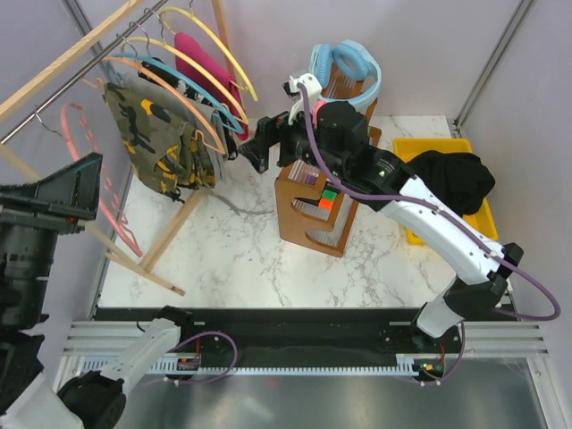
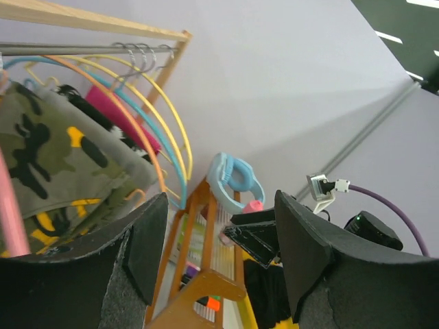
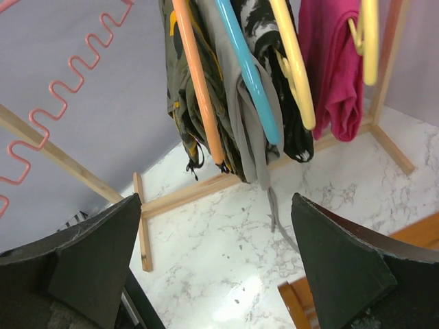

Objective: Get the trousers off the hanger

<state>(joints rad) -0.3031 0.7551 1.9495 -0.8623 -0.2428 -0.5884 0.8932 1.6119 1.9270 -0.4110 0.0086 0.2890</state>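
Hanging on the rack: the camouflage trousers [image 1: 156, 134] are draped on an orange hanger [image 3: 199, 89] under the wooden clothes rack [image 1: 71, 55] at the counter's far left corner. They press against a grey garment [image 3: 255, 147], and a magenta garment [image 1: 201, 63] hangs further along the rail.
Black trousers: the black trousers [image 1: 456, 179] lie bundled in the yellow bin [image 1: 442, 147] at the counter's right edge, well apart from the rack.
My right end effector: my right end effector [image 3: 212, 205] has its fingers spread wide with nothing between them. It points at the hung clothes and stops just short of them.
My left end effector: my left end effector [image 2: 219, 205] is raised beside the rack, fingers apart and gripping nothing, with the camouflage cloth near its left finger.
Counter: the counter [image 1: 232, 259] is white marble with grey veining, and the rack's wooden feet rest on it.
Wooden stand: the wooden stand [image 1: 304, 228] is upright mid-counter, with light-blue headphones [image 1: 362, 63] on top.
Room: plain lilac-grey walls [image 1: 402, 54] close in behind and at both sides. A metal frame [image 1: 295, 335] runs along the near edge, where my bases sit.
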